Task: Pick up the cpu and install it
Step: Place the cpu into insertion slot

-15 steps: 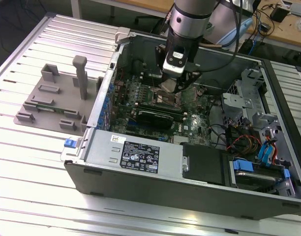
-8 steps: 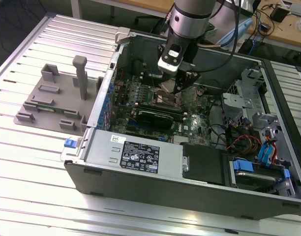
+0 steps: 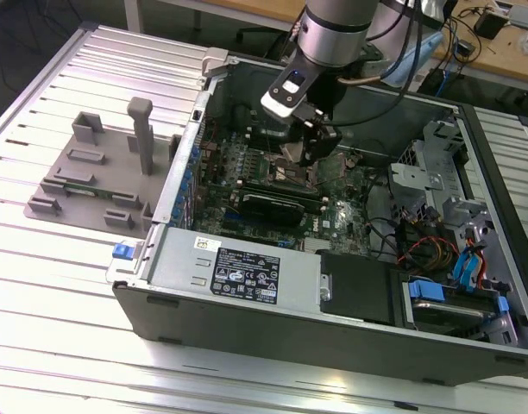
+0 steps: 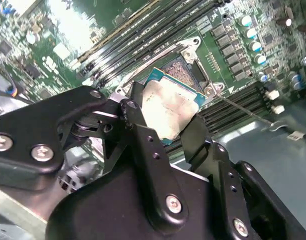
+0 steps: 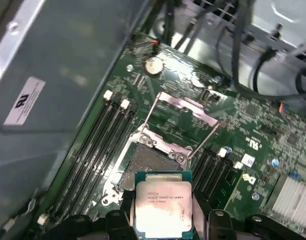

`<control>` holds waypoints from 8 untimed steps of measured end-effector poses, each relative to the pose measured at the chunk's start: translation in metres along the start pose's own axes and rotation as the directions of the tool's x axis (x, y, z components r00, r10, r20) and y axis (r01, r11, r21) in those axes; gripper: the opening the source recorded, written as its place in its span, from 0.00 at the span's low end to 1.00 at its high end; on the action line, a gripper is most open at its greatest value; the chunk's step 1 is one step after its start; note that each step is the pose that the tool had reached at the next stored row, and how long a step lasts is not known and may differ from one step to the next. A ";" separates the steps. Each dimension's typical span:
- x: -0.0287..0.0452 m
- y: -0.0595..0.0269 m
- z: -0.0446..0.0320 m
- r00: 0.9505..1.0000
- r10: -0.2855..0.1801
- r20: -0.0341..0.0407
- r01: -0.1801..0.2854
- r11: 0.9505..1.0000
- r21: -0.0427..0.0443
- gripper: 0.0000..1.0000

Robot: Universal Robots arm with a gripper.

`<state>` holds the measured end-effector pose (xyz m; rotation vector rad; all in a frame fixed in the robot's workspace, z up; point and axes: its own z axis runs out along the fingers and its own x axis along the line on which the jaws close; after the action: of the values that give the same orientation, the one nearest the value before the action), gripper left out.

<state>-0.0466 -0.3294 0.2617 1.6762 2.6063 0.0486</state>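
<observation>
Holding: the gripper (image 4: 165, 120) is clamped on the cpu (image 4: 173, 102), with a black finger (image 4: 195, 134) pressed to each of two opposite edges.
Cpu: a flat square chip, its silver top towards the first wrist view (image 5: 163, 206) (a thin green rim shows around the metal).
Position: the cpu hangs just above the socket (image 5: 152, 161), near it but apart from it, and sits tilted in the second wrist view.
Socket: open, its metal load plate (image 5: 185, 107) swung up and back, with the contact field bare.
Around the socket: dark memory slots (image 5: 110, 135) run along both sides on the green motherboard (image 5: 265, 135), and a round coin cell (image 5: 153, 65) lies farther off.
Arm: in the exterior view the gripper (image 3: 311, 147) reaches down into the open computer case (image 3: 247, 276), over the far part of the board, with a long black block (image 3: 277, 207) nearer.
Surroundings: the case lies on a slatted metal table (image 3: 74, 345), and a grey fixture tray (image 3: 83, 172) sits to the exterior view's left of it.
</observation>
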 end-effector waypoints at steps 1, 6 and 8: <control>0.0000 0.0000 0.0001 0.999 0.033 0.002 -0.033 0.999 0.001 0.54; 0.0000 0.0000 0.0001 0.992 0.128 0.007 -0.128 0.992 0.002 0.54; 0.0000 0.0000 0.0002 0.984 0.177 0.009 -0.177 0.984 0.003 0.54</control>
<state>-0.0466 -0.3294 0.2615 1.9001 2.4447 0.0425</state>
